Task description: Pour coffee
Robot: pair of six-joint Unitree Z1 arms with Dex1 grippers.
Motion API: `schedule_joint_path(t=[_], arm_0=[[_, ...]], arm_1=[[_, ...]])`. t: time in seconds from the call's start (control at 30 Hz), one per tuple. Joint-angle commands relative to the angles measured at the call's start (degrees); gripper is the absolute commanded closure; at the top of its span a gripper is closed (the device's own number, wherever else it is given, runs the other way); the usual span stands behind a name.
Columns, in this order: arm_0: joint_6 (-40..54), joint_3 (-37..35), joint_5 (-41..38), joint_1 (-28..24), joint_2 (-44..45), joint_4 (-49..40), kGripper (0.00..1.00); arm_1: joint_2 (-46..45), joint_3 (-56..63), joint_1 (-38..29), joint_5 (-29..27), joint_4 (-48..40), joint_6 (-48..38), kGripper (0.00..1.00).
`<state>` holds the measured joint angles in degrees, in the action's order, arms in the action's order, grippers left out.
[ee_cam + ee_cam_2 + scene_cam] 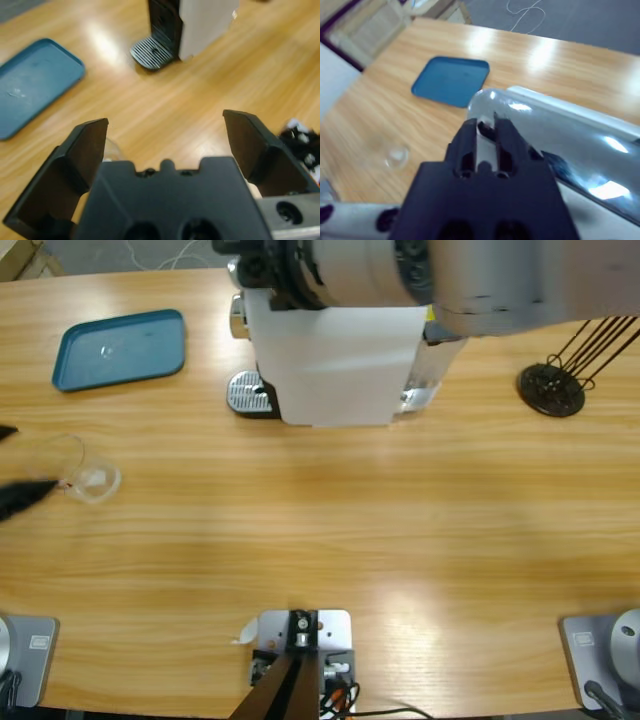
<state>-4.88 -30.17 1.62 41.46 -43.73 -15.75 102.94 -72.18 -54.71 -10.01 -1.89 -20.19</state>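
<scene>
Glass (88, 475) sits at the table's (400, 540) left edge between the left gripper's (165, 145) spread jaws; right gripper (487, 135), jaws slightly apart, rests on the coffee machine's (335, 350) chrome lever (560, 135). Coffee: can't tell.

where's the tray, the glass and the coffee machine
blue tray (122, 348), high view, its flat middle
clear glass (92, 479), high view, its base
coffee machine (335, 365), high view, its white top

I see the wooden table (330, 530) carrying a blue tray (122, 348), a clear glass (85, 472), a coffee machine (330, 365) and a black wire stand (552, 388).
</scene>
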Motion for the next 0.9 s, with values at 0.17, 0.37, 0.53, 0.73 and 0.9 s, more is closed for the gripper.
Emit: schedule_joint_path(t=[0.17,0.37,0.53,0.73,0.9], arm_0=[[-8.71,-8.11,11.65,-4.1,-8.55,-9.74,0.004],[-19.66,-6.74,14.87,-1.12,-17.27,-10.04,0.004],[-24.55,-9.29,18.36,0.84,-20.52,-15.44,0.009],[-32.42,-6.74,18.15,1.01,-24.07,-16.84,0.009],[-32.55,-6.46,18.38,1.79,-25.57,-16.18,0.009]], arm_1=[[-27.63,10.51,-0.4,-1.33,15.67,8.15,0.0],[-35.14,22.13,-0.7,-1.42,17.27,5.69,0.0],[-37.65,29.44,-0.93,-1.77,15.88,2.22,0.0],[-37.9,31.75,-0.93,-1.77,15.12,1.38,0.0],[-36.32,32.26,-0.93,-1.77,13.47,1.38,0.0]])
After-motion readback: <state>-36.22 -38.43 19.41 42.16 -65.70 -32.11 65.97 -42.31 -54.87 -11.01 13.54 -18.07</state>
